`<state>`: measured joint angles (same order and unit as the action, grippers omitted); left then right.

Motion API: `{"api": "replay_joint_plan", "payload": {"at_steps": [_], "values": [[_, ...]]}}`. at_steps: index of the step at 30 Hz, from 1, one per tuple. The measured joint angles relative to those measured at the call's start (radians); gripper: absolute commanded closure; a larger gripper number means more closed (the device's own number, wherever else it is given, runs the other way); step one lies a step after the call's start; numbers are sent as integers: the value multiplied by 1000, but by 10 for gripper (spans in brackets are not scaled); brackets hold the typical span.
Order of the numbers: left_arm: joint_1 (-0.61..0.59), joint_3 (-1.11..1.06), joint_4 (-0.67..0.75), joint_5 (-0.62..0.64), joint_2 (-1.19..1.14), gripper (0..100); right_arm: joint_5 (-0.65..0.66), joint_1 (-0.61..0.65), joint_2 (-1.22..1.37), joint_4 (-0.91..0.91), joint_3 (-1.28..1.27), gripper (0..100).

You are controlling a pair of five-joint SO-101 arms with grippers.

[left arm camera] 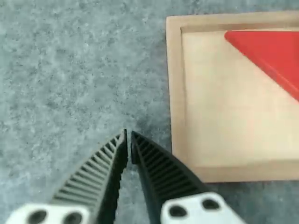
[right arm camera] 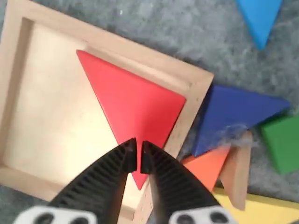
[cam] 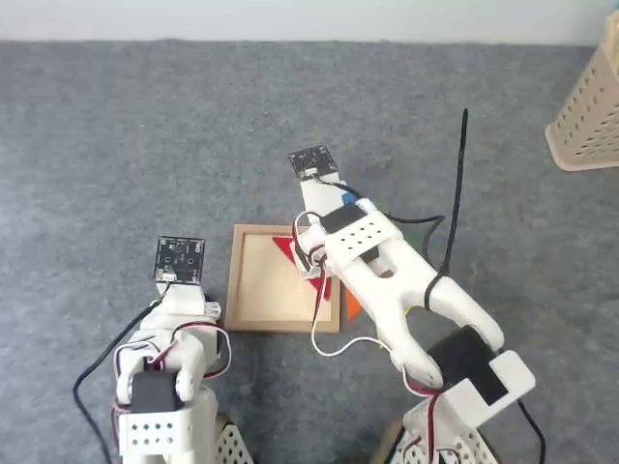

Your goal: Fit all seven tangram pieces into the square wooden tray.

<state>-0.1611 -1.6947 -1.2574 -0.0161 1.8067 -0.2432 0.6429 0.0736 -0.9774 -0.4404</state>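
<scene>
The square wooden tray (cam: 253,319) lies on grey carpet between the two arms. A large red triangle (right arm camera: 133,100) lies in it near the rim (right arm camera: 196,88), also seen in the high view (cam: 285,247). My right gripper (right arm camera: 137,142) is shut, its tips just over the red triangle's narrow end. Outside the tray's rim lie a dark blue triangle (right arm camera: 233,114), an orange triangle (right arm camera: 208,165), a wood-coloured piece (right arm camera: 238,175), a green piece (right arm camera: 282,142), a yellow piece (right arm camera: 254,210) and a light blue triangle (right arm camera: 259,16). My left gripper (left arm camera: 128,135) is shut over the carpet beside the tray's rim (left arm camera: 175,93).
A beige slatted basket (cam: 590,106) stands at the far right. A black cable (cam: 459,184) rises beside the right arm. Open carpet stretches behind and to the left of the tray.
</scene>
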Motion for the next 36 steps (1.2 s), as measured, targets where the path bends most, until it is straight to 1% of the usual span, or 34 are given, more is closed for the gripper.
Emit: {"api": "replay_joint_plan", "payload": {"at_steps": [4, 7, 11, 17, 20, 23, 26, 29, 33, 36], "values": [[2, 0, 0, 0, 0, 983, 0, 9, 0, 17, -15, 982], [0, 0, 0, 0, 0, 983, 0, 48, 3, 25, -15, 982], [2, 0, 0, 0, 0, 983, 0, 107, 72, 26, -15, 982], [0, 0, 0, 0, 0, 983, 2, 150, 83, 26, -14, 992], [0, 0, 0, 0, 0, 983, 2, 155, 34, 26, -15, 992], [0, 0, 0, 0, 0, 983, 2, 158, -81, 60, -75, 992], [0, 0, 0, 0, 0, 983, 2, 132, -204, 138, -183, 992], [0, 0, 0, 0, 0, 983, 3, 68, -273, 235, -275, 992], [0, 0, 0, 0, 0, 983, 44, -15, -273, 296, -290, 992], [2, 0, 0, 0, 0, 983, 57, -25, -222, 325, -292, 992]]}}
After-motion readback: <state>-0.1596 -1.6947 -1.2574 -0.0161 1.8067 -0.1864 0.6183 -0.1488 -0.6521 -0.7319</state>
